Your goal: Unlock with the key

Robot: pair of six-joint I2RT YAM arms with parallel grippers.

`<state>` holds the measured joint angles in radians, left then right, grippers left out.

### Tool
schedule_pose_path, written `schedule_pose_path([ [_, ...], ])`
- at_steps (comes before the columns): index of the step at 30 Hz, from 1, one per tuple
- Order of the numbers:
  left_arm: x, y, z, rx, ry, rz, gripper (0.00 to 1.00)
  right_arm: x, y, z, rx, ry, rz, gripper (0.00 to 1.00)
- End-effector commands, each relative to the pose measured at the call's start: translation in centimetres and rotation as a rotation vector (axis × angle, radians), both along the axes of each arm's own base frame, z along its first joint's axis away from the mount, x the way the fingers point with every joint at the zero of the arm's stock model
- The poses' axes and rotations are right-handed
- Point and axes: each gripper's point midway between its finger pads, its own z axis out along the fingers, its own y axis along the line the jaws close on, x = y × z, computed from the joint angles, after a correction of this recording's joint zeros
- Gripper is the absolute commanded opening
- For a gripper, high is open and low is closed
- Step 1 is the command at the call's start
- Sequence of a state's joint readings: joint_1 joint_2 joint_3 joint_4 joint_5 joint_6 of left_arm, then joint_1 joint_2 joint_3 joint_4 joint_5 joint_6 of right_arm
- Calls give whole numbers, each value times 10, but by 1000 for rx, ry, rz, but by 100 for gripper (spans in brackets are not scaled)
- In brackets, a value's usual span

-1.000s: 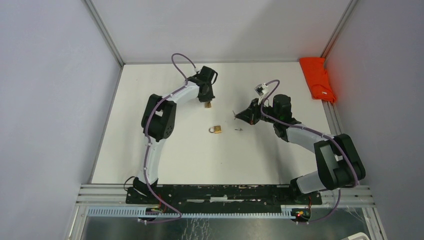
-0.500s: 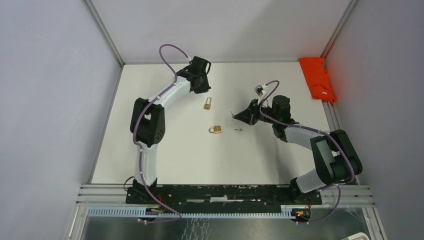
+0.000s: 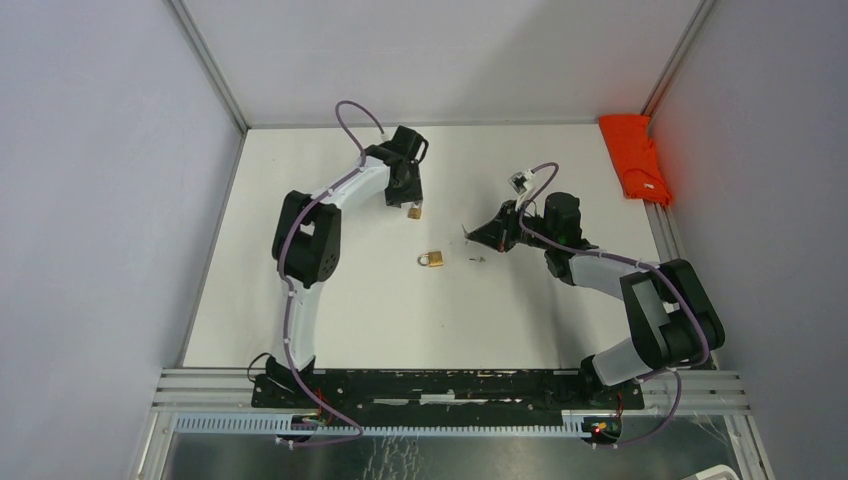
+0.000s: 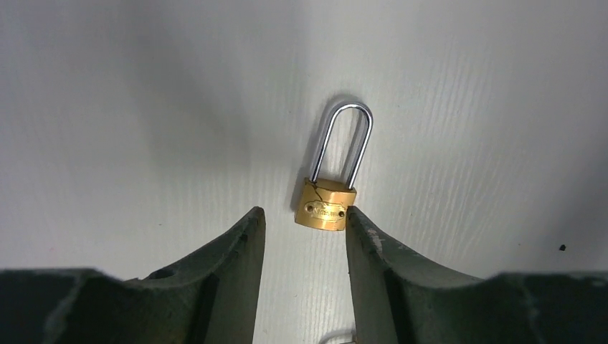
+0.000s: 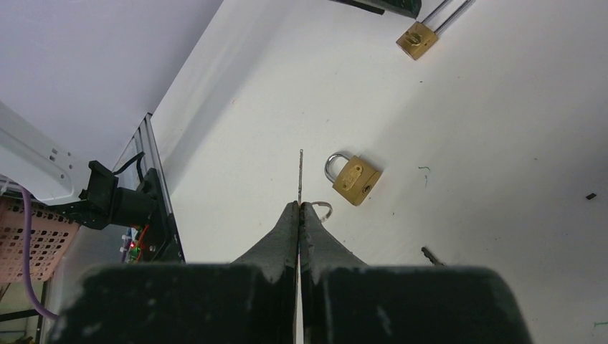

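The left gripper (image 4: pixel 302 216) had returned, jaws newly apart astride the long-shackle padlock (image 4: pixel 326 207) — ready to steady it for the key (image 5: pixel 300 175) clamped in the right gripper (image 5: pixel 299 206).

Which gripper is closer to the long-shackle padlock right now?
Left. The left gripper is open with its tips right at the long-shackle padlock's brass body; the right gripper sits well off to its right, shut on a key.
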<state>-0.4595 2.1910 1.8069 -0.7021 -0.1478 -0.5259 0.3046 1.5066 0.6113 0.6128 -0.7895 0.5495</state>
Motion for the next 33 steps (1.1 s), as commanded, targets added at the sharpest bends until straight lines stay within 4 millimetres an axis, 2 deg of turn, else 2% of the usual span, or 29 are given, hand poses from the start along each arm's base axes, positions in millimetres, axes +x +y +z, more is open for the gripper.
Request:
schedule_pose_path([
  [1,-2,-15,-4,13,10,-65,52,-2,1,12,26,-49,21,0],
  [7,-5,-24,-11,20,18,-84,54,-4,1,12,24,-54,22,0],
  [11,-4,-22,-19,41,27,-77,54,-5,1,14,29,-57,24,0],
  [19,5,-14,-22,106,19,-66,54,-5,1,16,33,-69,25,0],
  [23,6,-17,-34,109,38,-73,52,-6,1,16,37,-64,25,0],
  [29,0,-17,-48,106,78,-81,30,-5,1,17,39,-68,27,0],
  [31,-2,-15,-49,112,84,-78,20,-4,1,16,38,-62,26,0],
  [33,-4,-14,-48,120,86,-77,4,-3,2,15,39,-61,27,0],
])
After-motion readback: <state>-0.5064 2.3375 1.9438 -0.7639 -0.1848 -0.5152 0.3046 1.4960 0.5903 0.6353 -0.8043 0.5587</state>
